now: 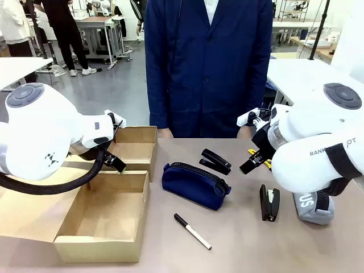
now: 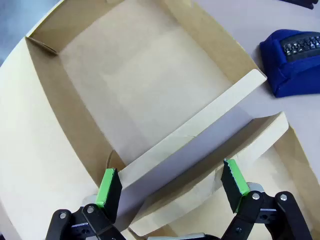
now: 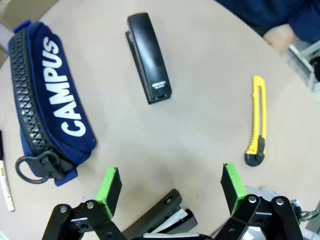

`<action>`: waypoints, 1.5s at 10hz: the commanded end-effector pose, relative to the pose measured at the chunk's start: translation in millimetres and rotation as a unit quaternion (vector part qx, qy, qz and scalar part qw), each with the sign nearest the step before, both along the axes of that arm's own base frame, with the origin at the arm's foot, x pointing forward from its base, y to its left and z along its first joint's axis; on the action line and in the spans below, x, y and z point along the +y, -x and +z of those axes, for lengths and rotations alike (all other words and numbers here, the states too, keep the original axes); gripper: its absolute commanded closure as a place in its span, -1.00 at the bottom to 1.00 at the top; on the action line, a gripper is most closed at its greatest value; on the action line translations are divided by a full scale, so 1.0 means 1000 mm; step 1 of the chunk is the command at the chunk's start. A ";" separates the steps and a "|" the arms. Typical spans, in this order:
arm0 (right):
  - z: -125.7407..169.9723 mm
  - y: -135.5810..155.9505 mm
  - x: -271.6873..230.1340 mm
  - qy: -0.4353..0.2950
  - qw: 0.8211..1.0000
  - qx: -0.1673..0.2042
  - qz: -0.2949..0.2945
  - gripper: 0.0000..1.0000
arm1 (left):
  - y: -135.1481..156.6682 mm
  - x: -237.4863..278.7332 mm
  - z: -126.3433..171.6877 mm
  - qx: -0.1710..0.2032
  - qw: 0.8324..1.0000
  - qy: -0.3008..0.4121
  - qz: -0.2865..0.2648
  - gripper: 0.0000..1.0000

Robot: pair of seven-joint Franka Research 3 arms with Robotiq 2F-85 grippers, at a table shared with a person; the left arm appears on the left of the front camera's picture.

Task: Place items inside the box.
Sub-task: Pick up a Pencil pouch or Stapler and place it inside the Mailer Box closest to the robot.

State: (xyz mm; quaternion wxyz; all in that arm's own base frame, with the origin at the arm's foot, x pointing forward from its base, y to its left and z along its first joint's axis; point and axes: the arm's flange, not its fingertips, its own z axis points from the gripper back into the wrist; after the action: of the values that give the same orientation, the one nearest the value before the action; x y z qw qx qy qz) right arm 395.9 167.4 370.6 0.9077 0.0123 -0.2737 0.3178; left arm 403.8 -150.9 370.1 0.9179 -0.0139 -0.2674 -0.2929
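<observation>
Two boxes sit on the robot's left side of the tabletop [image 1: 250, 250], and the left tool [image 2: 172, 180] hangs over their inner flaps [image 2: 195, 132], wide open, holding nothing. Navy pencil case [image 1: 195, 186], marker [image 1: 192, 231], two staplers [image 1: 215, 161] [image 1: 269, 202], yellow knife [image 3: 258, 120] and grey case [image 1: 314, 207] all lie outside on the tabletop. Right tool [image 3: 170, 182] is wide open too, empty, above the nearer stapler.

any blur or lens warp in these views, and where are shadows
Left wrist view: wide-angle warp bows the box walls, and the flap shades its near side. Right wrist view: sharp, navy pencil case print legible. Front view: even light, no glare on the table.
</observation>
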 end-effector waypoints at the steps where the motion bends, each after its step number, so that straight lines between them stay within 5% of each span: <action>1: 0.000 0.000 0.000 0.000 1.000 0.000 0.000 -1.00 | 0.000 0.000 0.000 0.000 1.000 0.000 0.000 -1.00; 12: 0.000 0.000 0.000 0.000 1.000 0.000 0.000 -1.00 | 0.000 0.000 0.000 0.000 1.000 0.000 0.000 -1.00; 14: 0.065 0.005 -0.024 -0.004 0.998 0.010 -0.057 -1.00 | 0.030 0.027 0.067 -0.013 0.999 0.051 -0.003 -1.00; 15: 0.103 0.012 -0.042 -0.031 0.993 0.025 -0.115 -1.00 | 0.051 0.021 0.119 0.014 0.994 0.101 0.036 -1.00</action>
State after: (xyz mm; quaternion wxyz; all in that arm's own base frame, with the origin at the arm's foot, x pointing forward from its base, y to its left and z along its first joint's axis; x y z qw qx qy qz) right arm 395.3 136.1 425.7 0.9268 0.0080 -0.2696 0.2613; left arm 387.7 -146.3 438.0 0.9177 -0.0595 -0.2912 -0.2635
